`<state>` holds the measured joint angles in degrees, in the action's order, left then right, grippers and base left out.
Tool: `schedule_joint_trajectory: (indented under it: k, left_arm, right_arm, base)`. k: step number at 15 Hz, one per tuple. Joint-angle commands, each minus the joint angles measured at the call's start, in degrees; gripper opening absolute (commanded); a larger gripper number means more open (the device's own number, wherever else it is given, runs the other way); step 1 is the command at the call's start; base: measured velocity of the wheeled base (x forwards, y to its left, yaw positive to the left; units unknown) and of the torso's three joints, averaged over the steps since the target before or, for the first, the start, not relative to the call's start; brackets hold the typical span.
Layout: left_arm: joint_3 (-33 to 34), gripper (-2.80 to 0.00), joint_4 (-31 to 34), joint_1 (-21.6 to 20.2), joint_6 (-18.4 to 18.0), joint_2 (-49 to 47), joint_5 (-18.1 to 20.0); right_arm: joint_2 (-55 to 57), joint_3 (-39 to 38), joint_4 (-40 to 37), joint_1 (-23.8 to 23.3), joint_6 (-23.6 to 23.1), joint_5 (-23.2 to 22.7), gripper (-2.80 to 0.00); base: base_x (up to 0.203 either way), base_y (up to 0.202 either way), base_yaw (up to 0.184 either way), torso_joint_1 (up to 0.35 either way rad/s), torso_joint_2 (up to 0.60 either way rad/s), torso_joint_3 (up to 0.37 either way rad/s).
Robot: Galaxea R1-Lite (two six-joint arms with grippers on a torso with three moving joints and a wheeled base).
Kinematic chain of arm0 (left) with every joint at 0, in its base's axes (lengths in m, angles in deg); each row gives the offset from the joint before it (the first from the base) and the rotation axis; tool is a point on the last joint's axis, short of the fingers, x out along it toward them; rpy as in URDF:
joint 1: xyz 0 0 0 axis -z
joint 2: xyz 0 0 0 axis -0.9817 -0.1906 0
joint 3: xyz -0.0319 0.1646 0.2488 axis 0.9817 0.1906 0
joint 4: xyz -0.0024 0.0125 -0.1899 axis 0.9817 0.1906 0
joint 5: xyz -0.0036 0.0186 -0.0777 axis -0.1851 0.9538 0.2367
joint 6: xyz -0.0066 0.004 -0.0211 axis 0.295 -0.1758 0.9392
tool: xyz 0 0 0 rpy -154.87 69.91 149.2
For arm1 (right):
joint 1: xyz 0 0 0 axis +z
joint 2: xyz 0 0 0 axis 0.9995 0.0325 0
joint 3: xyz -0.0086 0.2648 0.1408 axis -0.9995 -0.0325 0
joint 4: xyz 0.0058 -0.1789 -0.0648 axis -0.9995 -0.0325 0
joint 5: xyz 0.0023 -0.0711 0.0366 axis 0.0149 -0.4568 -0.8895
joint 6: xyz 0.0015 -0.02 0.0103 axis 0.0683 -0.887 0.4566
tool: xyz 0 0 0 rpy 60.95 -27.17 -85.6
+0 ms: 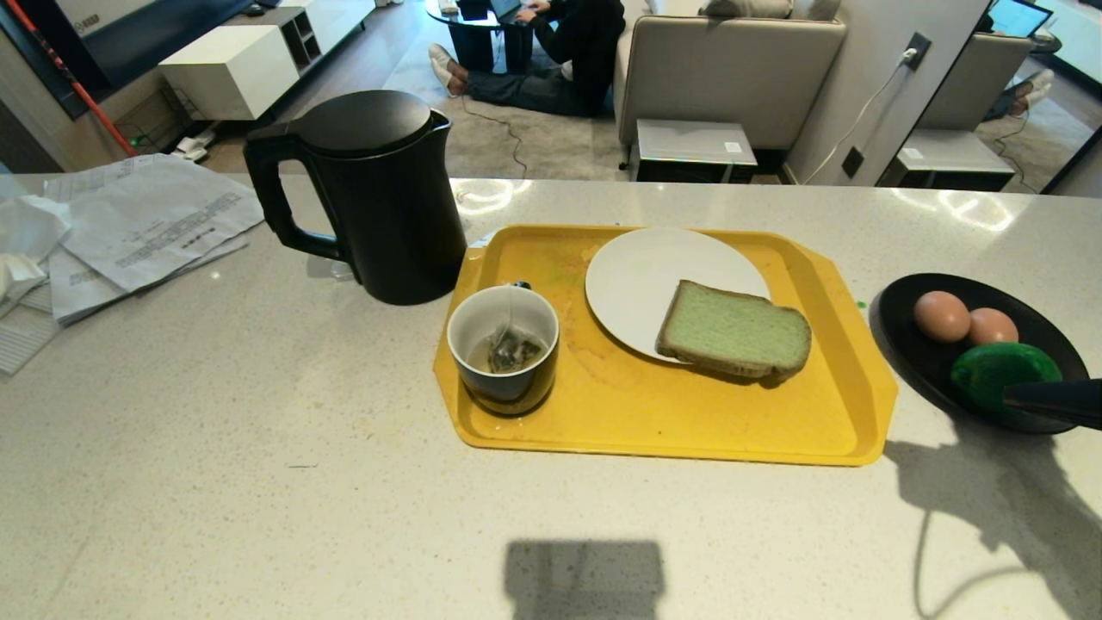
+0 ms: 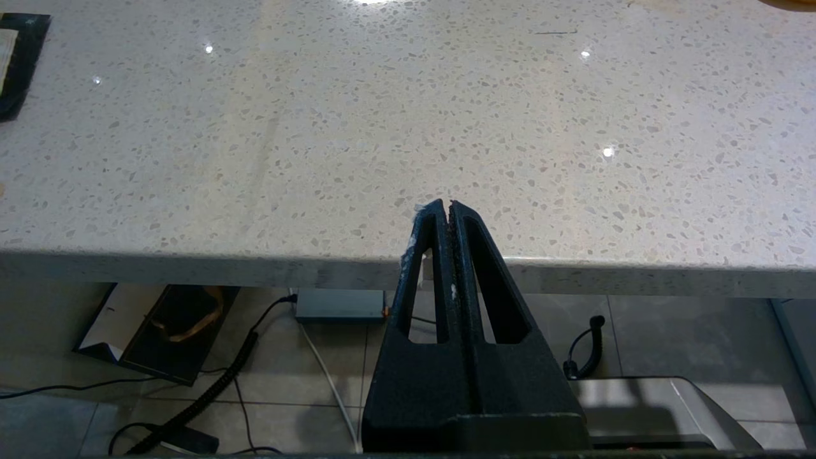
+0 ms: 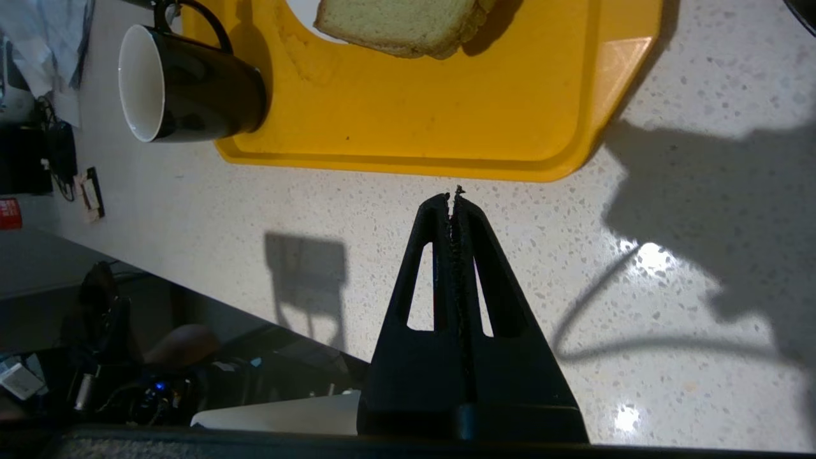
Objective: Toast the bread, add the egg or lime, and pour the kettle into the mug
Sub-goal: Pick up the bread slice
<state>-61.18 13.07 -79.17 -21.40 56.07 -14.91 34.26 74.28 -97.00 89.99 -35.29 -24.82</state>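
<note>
We note a speckled pale desk at the edge of a living room, where a person sits on the floor by a sofa. A yellow tray lies at the centre of the desk. On it stand the mug, a tea bag inside, and a white plate with the bread overhanging its near rim. The kettle stands on the desk just left of the tray, handle to the left. Papers lie further left. A black bowl right of the tray holds two eggs and the lime. The right gripper hovers over bare desk near the tray's front edge, jaws closed and empty. The left gripper sits by the desk's front edge, jaws closed and empty.
</note>
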Motion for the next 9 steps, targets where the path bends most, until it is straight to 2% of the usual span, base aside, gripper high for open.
schedule_joint_trajectory:
  k: [1,3,5,8,9]
  left_arm:
    - [0.00,-2.80,0.00,-0.02,0.01,-0.05,-0.01]
    - [0.00,-2.80,0.00,-0.02,0.01,-0.05,-0.01]
    - [0.00,-2.80,0.00,-0.02,0.01,-0.05,-0.01]
    - [0.00,-2.80,0.00,-0.02,0.01,-0.05,-0.01]
    - [0.00,-2.80,0.00,-0.02,0.01,-0.05,-0.01]
  right_arm:
    - [3.19,-1.05,1.18,0.15,0.23,-1.56,0.00]
    - [4.68,-1.28,1.34,0.95,0.97,-3.50,0.00]
    - [6.73,-1.12,3.69,2.14,5.64,-4.01,0.00]
    - [9.76,-1.71,11.90,3.58,14.54,-4.10,0.00]
    - [10.93,-1.77,12.89,4.92,15.76,-4.10,0.00]
  base:
    - [0.000,0.000,0.000,0.000,0.00,0.000]
    - [0.000,0.000,0.000,0.000,0.00,0.000]
    - [0.000,0.000,0.000,0.000,0.00,0.000]
    - [0.000,0.000,0.000,0.000,0.00,0.000]
    - [0.000,0.000,0.000,0.000,0.00,0.000]
